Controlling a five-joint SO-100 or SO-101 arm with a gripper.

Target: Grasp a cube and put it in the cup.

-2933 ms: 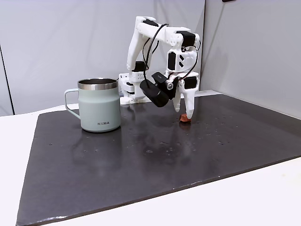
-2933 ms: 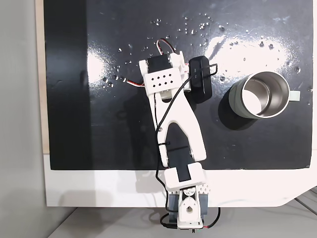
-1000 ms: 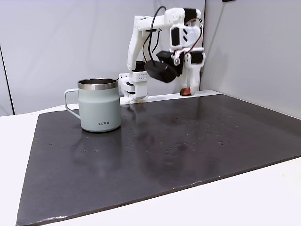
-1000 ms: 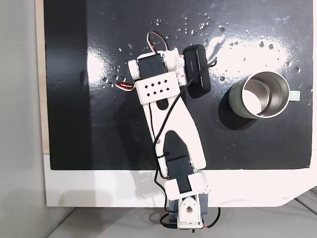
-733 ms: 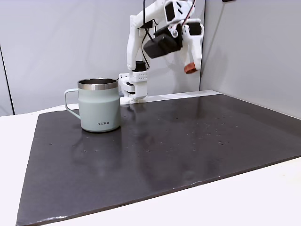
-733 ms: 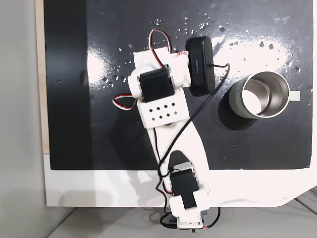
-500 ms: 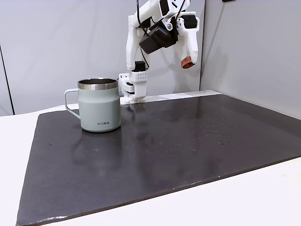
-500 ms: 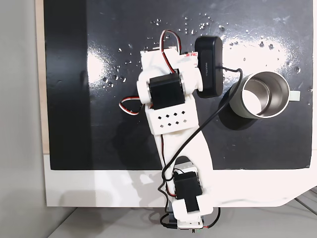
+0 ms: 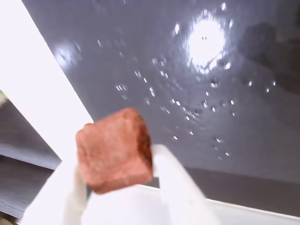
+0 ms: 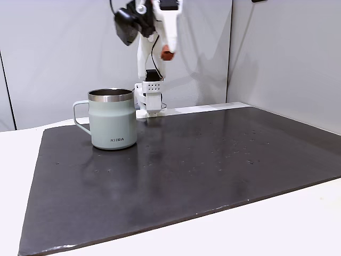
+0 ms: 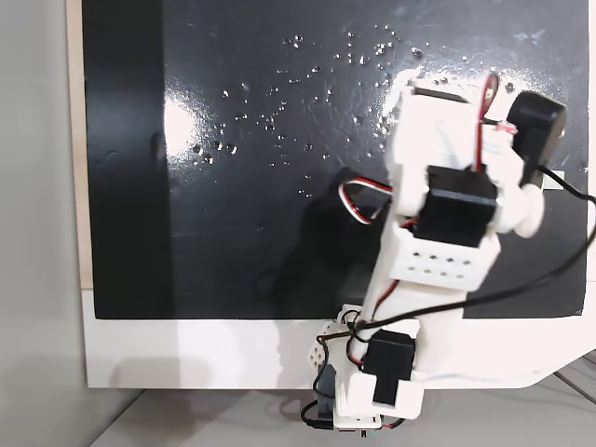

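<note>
High over mat (image 10: 213, 160) | gripper (image 10: 167, 52) pinching cube (image 9: 115, 149) (red-orange) | cup (image 10: 112, 125) below, to left in side fixed view

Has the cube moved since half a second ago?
Yes. In a fixed view the cube, held in the gripper, has swung left and slightly higher, toward the mug, which stayed put.

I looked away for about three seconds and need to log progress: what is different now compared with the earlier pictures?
The tool, then down on the dark mat at the small red-orange cube, closed on it, lifted it high and swung it leftward in the front fixed view toward the pale sage-green steel-rimmed mug. The wrist view shows the cube pinched between the white fingers. The mug has not moved, and the cube is not in it yet.
</note>
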